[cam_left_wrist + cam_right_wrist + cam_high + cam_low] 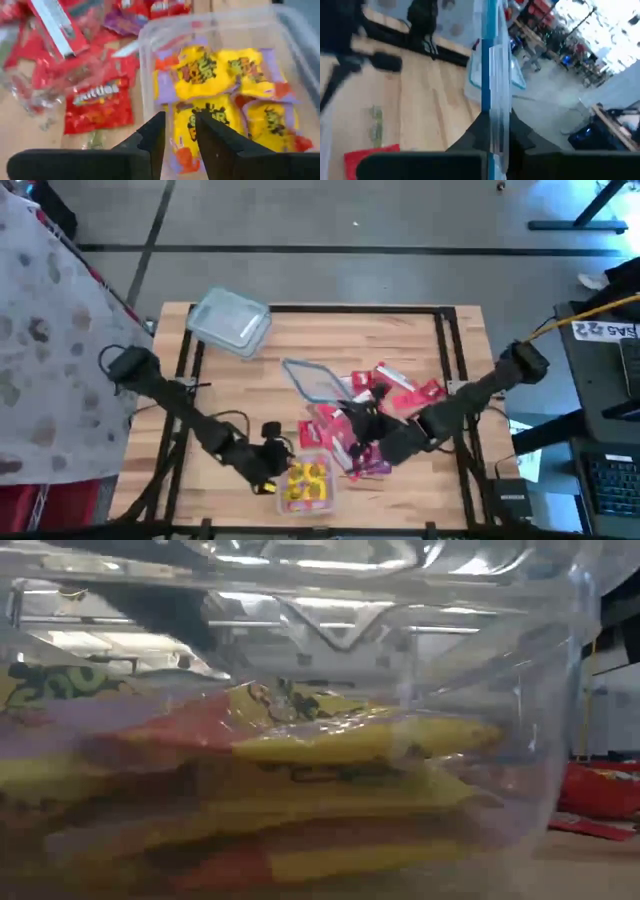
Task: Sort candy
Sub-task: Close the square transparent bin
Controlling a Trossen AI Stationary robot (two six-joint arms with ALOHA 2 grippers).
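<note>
Over the tub (220, 30) of yellow candy (200, 72), left pincer (179, 131) hovers slightly parted, empty; right pincer (495, 131) pinches a lid (492, 60).

Tub (307, 483) at front edge of table (400, 340), candy packets (215, 75) inside. Loose packets (385, 395) just behind and right of it. Lid (312, 378) behind those. Another container (230, 320) at far left corner.

Left gripper (179, 131) fingers parted; right gripper (496, 131) fingers clamped.
</note>
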